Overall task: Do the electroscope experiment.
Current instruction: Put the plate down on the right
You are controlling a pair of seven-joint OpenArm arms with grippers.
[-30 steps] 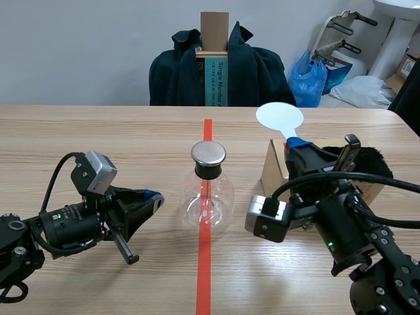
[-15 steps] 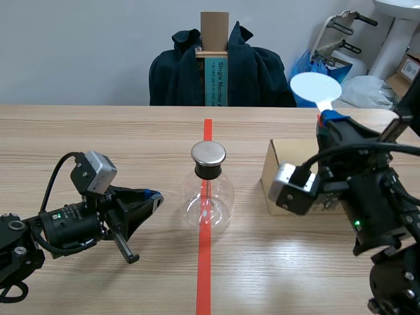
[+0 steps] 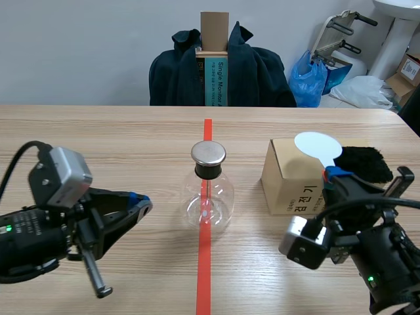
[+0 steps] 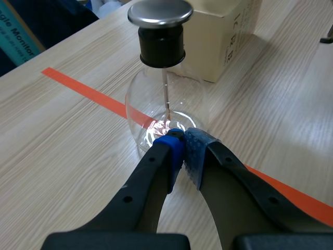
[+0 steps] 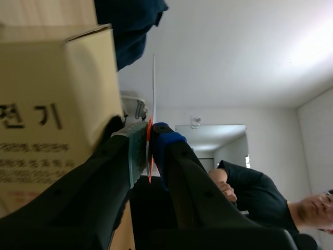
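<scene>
Scene view: round glass flask (image 3: 207, 200), metal-capped; white disc (image 3: 317, 146) in right pincer (image 3: 333, 175)

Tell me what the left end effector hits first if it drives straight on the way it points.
Most likely the lower bulb of the clear round glass flask, directly ahead of the shut left end effector; depth is unclear.

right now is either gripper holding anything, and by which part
The right gripper is shut on the white disc paddle, pinching its thin stem just below the disc. The left gripper is shut and holds nothing.
</scene>
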